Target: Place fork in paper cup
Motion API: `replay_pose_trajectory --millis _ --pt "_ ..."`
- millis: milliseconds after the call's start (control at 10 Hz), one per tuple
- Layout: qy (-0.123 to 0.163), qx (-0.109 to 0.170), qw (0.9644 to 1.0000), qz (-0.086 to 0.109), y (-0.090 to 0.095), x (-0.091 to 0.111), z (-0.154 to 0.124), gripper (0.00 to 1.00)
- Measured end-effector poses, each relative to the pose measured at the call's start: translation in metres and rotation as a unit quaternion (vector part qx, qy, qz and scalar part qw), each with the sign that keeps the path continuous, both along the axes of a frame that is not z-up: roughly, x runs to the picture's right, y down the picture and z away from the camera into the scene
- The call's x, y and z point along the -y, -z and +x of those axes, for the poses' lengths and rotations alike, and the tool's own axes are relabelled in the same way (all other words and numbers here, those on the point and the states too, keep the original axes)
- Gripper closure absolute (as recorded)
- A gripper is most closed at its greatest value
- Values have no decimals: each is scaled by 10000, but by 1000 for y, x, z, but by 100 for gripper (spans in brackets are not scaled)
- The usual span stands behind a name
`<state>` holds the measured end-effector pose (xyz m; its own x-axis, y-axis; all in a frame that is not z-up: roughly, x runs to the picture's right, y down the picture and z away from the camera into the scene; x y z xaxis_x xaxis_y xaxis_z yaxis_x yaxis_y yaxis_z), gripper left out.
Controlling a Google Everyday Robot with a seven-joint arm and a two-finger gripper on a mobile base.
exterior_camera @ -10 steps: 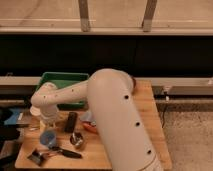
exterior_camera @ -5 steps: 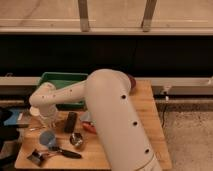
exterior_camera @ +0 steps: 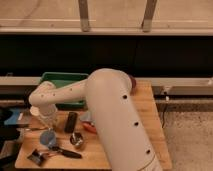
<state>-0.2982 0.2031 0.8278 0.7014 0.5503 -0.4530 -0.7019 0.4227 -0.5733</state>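
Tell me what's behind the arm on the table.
A green tray: its back rim and part of its floor show, its front is partly covered by the arm. The gripper, shut, hangs over the table, beside the black remote.

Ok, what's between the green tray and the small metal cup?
The black remote, in the camera view; the pincer hangs just left of it, beyond the blue cup.

The fork (exterior_camera: pixel 30 129), thin and silvery-grey, lies flat near the left edge of the table (exterior_camera: pixel 146 116), its length running from 9 to 3 o'clock. At its 3 o'clock end the closed gripper (exterior_camera: pixel 45 125) is lowered, with the blue cup just in front.
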Motion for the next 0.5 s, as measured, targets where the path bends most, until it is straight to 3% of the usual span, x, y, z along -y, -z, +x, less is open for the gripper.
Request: replay_pose_trajectory --millis 500 --pt "-71 55 9999 57 1 1 -1 100"
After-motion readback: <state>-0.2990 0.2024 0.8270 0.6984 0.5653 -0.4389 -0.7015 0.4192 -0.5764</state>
